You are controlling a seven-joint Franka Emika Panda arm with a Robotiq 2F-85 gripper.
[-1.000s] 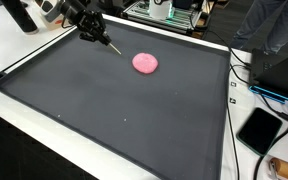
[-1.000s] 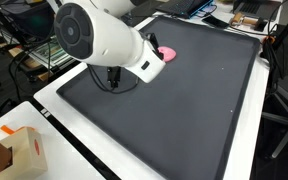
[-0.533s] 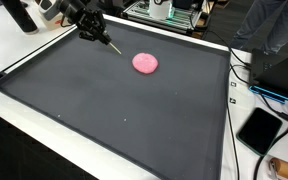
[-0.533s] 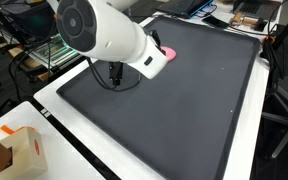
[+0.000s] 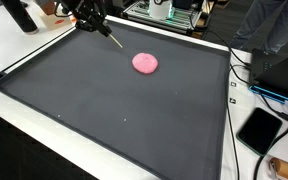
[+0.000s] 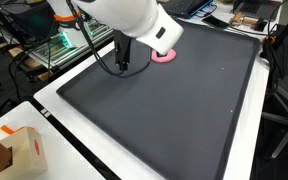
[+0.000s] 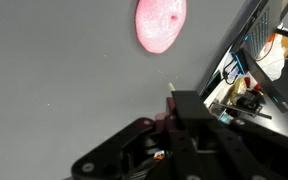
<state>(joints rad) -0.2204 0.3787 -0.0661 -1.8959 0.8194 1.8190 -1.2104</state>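
end effector [image 5: 96, 27]: above the far corner of the black mat [image 5: 104, 110], pressed together on a thin stick [image 5: 113, 40] | pink disc [image 5: 145, 63]: flat on the mat, near its far edge, apart from the stick tip | mat: on white table [image 5: 24, 45]

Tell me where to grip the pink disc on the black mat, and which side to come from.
Take the pink disc by two opposite edges of its rim, coming straight down from above. It lies flat and low on the black mat, with its rim free all round. The wrist view shows it slightly oval, so spanning its narrower width is probably easiest.
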